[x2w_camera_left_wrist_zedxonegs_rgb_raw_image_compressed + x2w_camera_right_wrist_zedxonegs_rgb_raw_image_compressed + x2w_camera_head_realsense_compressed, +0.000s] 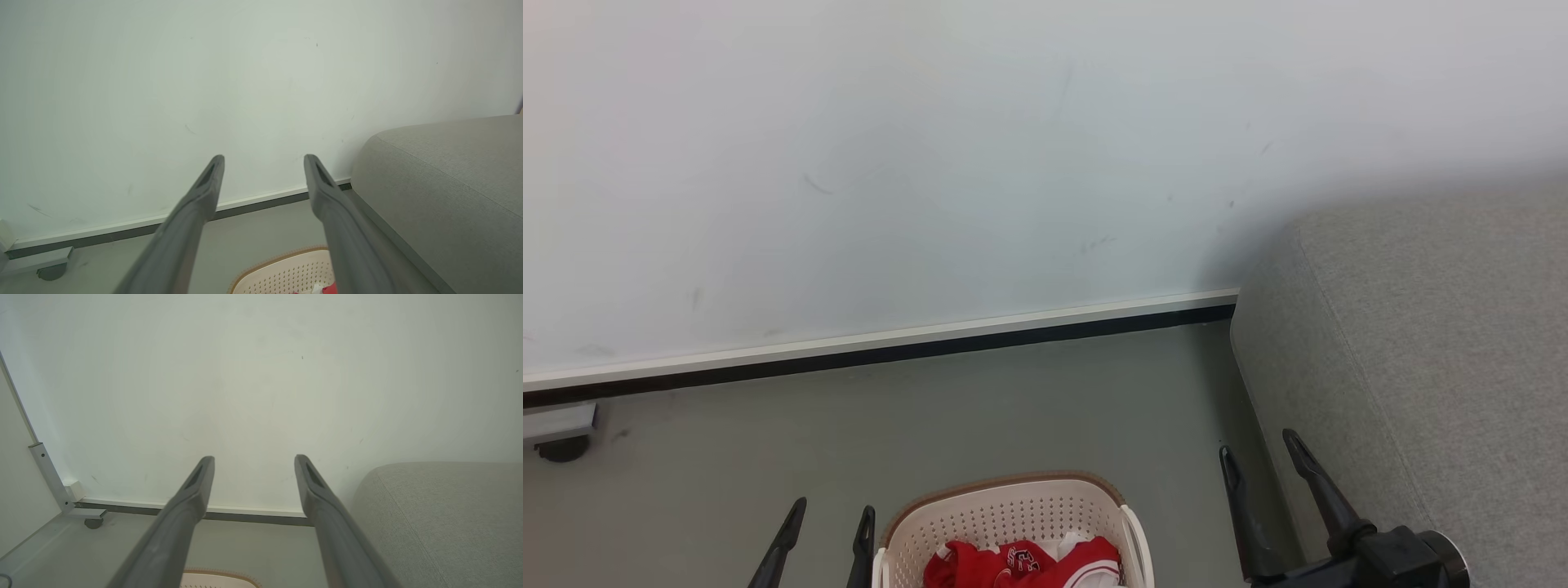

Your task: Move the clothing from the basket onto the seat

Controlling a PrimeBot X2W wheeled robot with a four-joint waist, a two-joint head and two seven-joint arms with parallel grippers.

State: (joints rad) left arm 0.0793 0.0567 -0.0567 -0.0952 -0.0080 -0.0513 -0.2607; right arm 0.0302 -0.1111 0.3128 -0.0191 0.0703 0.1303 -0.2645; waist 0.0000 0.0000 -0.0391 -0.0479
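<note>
The cream basket [1005,510] with a brown rim stands on the floor at the bottom centre of the head view. Red clothing [1021,565] with white panels and a letter logo lies bunched inside it. The grey seat [1429,359] rises at the right. My left gripper [835,513] is open just left of the basket, holding nothing. My right gripper [1262,445] is open between the basket and the seat's side, also holding nothing. In the left wrist view the open left gripper [263,159] points at the wall, with the basket [282,271] and seat [449,179] below. The right gripper [253,459] points the same way beside the seat [441,510].
A pale wall [980,163] with a white-and-black skirting strip [890,347] runs behind everything. A grey metal foot on a castor [560,433] sits at the far left, also seen as a metal frame [51,477]. Grey floor [1029,408] lies between basket and wall.
</note>
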